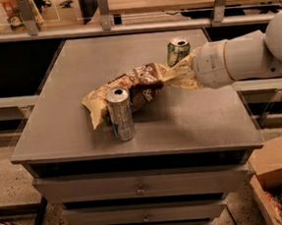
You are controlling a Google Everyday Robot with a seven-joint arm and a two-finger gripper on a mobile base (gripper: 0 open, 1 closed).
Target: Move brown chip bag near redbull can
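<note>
The brown chip bag (131, 88) lies crumpled on the grey table (201, 119), running from the centre-left up toward the right. The redbull can (120, 114) stands upright just in front of the bag's left half, touching or almost touching it. My gripper (177, 74) reaches in from the right on a white arm and sits at the bag's right end. Its tan fingers (185, 78) look spread, and the bag rests on the table by itself.
A shorter green can (177, 50) stands behind the gripper, close to the wrist. The table has drawers (140, 188) below its front edge. A cardboard box (280, 181) sits on the floor at the lower right. Shelving rails (102, 9) run along the back.
</note>
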